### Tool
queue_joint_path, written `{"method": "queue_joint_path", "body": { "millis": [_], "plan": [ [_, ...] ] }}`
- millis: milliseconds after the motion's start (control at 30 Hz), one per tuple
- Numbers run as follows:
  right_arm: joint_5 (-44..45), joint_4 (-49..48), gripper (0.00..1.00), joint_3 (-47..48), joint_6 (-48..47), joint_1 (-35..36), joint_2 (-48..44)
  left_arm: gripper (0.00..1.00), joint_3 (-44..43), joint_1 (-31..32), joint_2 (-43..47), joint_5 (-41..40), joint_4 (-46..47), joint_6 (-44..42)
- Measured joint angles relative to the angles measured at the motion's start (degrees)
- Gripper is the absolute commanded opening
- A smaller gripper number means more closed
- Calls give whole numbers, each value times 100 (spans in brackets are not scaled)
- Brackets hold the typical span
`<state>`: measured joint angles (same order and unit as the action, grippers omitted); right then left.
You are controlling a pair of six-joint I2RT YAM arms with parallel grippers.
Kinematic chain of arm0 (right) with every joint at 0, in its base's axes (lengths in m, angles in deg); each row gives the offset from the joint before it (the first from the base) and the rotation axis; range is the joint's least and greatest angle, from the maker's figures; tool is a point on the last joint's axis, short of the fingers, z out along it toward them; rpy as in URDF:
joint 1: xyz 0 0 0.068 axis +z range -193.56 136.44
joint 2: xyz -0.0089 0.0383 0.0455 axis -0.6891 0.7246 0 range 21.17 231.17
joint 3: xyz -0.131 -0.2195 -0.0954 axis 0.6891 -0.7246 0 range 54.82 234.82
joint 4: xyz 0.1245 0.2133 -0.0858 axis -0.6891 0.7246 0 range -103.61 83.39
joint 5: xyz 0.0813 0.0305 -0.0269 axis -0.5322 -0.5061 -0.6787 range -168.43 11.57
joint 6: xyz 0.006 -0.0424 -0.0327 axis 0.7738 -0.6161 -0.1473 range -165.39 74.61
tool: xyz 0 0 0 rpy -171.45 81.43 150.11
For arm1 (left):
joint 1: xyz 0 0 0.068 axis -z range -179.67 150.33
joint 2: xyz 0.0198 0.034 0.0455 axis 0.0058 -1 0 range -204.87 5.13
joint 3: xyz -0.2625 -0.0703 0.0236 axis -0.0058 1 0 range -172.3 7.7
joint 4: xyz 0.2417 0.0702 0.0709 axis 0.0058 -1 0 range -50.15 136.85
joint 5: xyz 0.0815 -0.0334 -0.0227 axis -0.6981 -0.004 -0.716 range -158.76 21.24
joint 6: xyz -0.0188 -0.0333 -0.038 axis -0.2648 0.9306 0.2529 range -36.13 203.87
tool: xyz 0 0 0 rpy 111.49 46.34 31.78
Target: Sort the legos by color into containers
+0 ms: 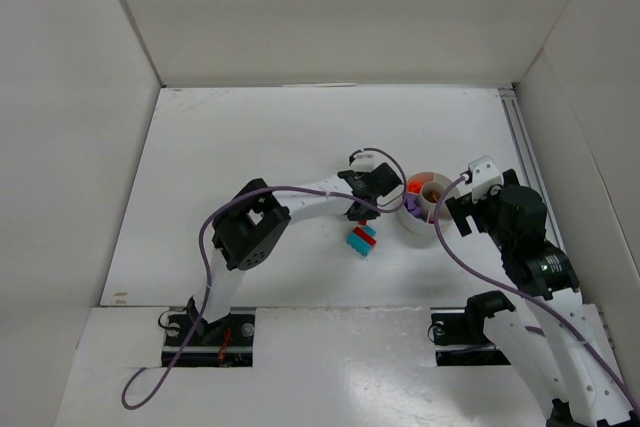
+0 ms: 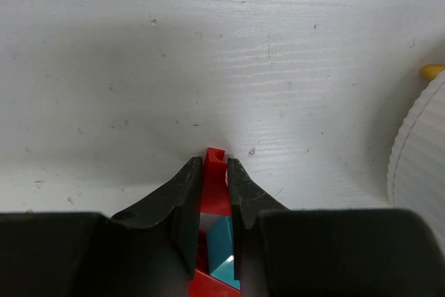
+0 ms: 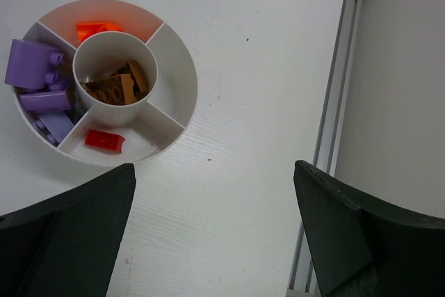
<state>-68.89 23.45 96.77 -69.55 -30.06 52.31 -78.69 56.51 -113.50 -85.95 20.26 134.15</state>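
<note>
Closest in, the left jaws are almost shut. Their two black fingers pinch a red lego. Its long side runs the same way as the fingers, and its end pokes out past the tips. A teal lego shows in the gap too, lower down, touching the red one. I cannot tell if the teal one is stuck to it, or if the pair is up off the bench.

The bowl is just beside these jaws, on their right. So the left arm is the one to carry the red lego. I think it has to go right and up over the bowl's wall.

A bit farther on, the right jaws are wide open and hold nothing. They hang near the bowl and look down into it.

Inside the bowl, purple legos fill one wedge. An orange lego lies in the next wedge. Brown legos sit in the centre cup. A second red lego lies alone in its own wedge. I think the pinched one belongs there too. The wedge between the red and orange ones is bare.
</note>
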Motion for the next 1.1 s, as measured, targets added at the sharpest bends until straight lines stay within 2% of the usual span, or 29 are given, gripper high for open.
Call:
{"method": "queue_joint_path", "body": {
  "millis": [333, 533, 733, 867, 1100],
  "plan": [
    [20, 4, 100, 0, 2, 0, -125, 0, -2, 7, 109, -411, -9, -212],
    [275, 81, 100, 146, 96, 0, -323, 0, -2, 146, 802, -713, 175, -649],
    [1416, 588, 100, 754, 769, 0, -461, 0, -79, 723, 1572, -793, 811, -1462],
    [2017, 833, 100, 890, 1121, -4, -654, 0, -374, 1163, 1556, -774, 1172, -2085],
    [2398, 1060, 100, 890, 1327, -4, -1047, 0, -909, 1392, 1067, -330, 1707, -2787]
  ]
}}
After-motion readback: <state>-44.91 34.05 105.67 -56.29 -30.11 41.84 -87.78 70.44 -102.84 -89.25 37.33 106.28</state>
